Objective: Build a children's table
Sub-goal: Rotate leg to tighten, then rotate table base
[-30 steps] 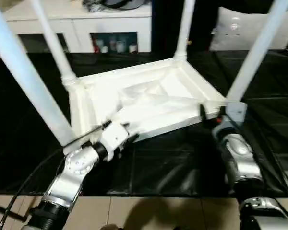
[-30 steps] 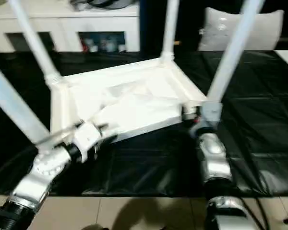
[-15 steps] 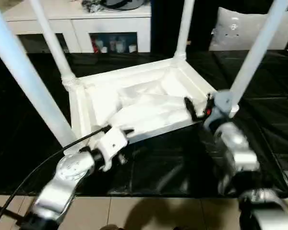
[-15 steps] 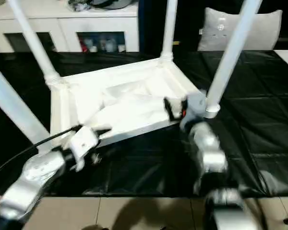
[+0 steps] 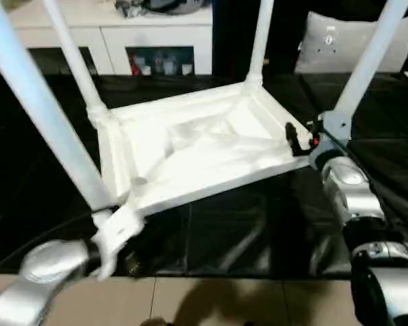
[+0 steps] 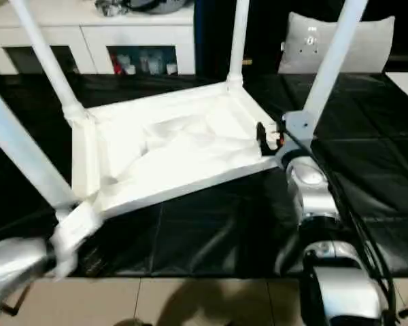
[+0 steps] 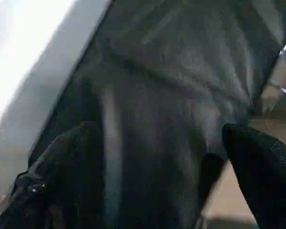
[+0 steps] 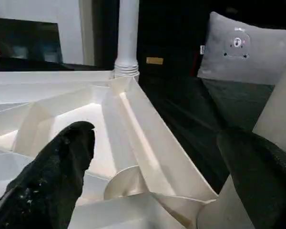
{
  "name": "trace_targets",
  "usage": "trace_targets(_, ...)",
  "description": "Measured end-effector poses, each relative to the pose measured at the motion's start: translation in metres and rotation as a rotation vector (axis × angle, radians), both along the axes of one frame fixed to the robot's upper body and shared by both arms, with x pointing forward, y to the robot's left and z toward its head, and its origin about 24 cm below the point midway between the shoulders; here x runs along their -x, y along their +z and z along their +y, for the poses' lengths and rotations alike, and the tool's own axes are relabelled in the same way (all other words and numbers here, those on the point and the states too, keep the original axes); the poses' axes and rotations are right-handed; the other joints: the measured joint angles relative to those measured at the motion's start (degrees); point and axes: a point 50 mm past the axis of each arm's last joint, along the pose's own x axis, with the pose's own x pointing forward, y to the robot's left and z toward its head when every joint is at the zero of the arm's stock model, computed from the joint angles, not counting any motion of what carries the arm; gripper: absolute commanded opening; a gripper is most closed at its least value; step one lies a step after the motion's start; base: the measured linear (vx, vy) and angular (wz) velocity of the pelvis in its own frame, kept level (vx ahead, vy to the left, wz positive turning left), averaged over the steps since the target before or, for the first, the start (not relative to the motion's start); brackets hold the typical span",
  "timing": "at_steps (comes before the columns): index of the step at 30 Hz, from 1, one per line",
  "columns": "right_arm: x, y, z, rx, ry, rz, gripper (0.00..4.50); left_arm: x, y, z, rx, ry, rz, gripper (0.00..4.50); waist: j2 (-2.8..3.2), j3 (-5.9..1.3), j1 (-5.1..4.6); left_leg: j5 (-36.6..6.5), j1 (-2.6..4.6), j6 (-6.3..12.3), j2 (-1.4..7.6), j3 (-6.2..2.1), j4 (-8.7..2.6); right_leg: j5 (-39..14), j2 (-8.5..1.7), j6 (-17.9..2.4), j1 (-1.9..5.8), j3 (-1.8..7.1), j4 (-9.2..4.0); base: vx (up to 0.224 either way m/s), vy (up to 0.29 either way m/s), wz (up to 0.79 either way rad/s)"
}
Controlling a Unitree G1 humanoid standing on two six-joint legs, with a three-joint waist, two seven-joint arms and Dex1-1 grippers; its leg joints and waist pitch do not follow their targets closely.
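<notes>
Upturned white table (image 5: 197, 153) on the black worktop (image 5: 245, 234), top face down, ribbed underside showing. All four legs (image 5: 37, 112) stand in the round corner sockets, pointing up: two at the far corners, two at the near corners. Assembly therefore looks close to done; what seems left is checking that each leg sits tight and turning the table onto its feet. The top rests slightly askew to the worktop's edge, a raised rim running round a panel crossed by diagonal ribs; the legs are long, round and plain white. Right pincer (image 5: 300, 138) at the near right corner, fingers (image 8: 62, 167) wide apart on either side of the socket, gripping nothing. Left pincer (image 7: 148, 181) low by the near left corner, over the worktop's front edge, spread wide and empty
</notes>
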Motion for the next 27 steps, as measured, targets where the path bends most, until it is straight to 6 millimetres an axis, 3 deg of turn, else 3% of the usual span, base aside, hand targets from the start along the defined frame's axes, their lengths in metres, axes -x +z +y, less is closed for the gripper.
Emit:
trace_targets(8, 0.001, -0.003, -0.004, 0.009, -0.021, -0.002, 4.5, 0.001, -0.008, 0.039, -0.074, 0.056, 0.027, 4.46, -0.04, -0.02, 0.28, 0.0, 0.05, 0.0, -0.01, -0.05, 0.13, 0.0, -0.02, 0.0, 0.13, 0.04, 0.08, 0.0, 0.0, 0.0)
trace_targets(16, 0.003, -0.002, -0.018, 0.023, -0.054, 0.002, 4.5, -0.01, 0.005, 0.083, -0.111, 0.208, -0.042, 4.46, -0.14, 0.01, 0.46, 0.0, 0.06, 0.0, 0.0, -0.06, 0.17, 0.0, -0.03, 0.0, 0.14, 0.03, 0.21, 0.0, 0.0, 0.0)
trace_targets(22, 0.013, -0.016, -0.015, -0.005, 0.053, 0.046, 4.5, -0.022, 0.043, 0.082, -0.024, 0.219, -0.156, 4.46, -0.4, -0.09, -0.03, 0.0, 0.06, 0.01, 0.02, -0.02, 0.16, 0.1, -0.02, -0.2, 0.06, 0.07, 0.29, 0.0, 0.0, 0.0)
trace_targets(27, 0.026, -0.032, -0.006, 0.013, 0.153, 0.109, 4.5, -0.035, 0.068, 0.053, 0.156, 0.154, -0.229, 4.46, -0.44, -0.07, 0.03, 0.0, 0.17, -0.01, 0.05, -0.02, 0.18, 0.0, 0.01, -0.2, 0.07, 0.08, 0.37, 0.0, 0.0, 0.0)
